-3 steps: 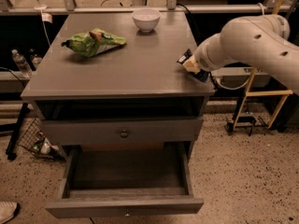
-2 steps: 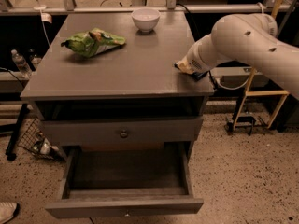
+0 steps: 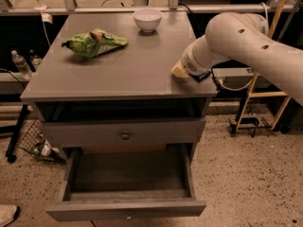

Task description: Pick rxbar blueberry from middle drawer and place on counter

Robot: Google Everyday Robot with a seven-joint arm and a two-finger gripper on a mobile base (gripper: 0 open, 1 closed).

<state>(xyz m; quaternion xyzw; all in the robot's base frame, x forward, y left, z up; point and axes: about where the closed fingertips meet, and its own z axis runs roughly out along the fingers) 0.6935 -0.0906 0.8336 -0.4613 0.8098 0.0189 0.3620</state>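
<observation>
The gripper [image 3: 181, 70] sits at the right edge of the surface [image 3: 132, 65], which carries one green bag [image 3: 93, 42] and one white bowl [image 3: 147, 19]. Whether its jaws are spread or pressed together cannot be told. One middle drawer [image 3: 128, 174] stands pulled out, and the rxbar blueberry cannot be made out.

Gripper [image 3: 180, 71]: low over the front-right of the broad grey wooden counter [image 3: 132, 74], near its right edge. Crumpled green snack bag [image 3: 92, 42] lies back-left on the counter. Small white round bowl [image 3: 147, 19] sits at back centre, right of the bag. Below the counter is the grey drawer front with round metal knob [image 3: 125, 135]. Under that, the wide grey wooden middle drawer [image 3: 125, 209] is pulled out forward.
</observation>
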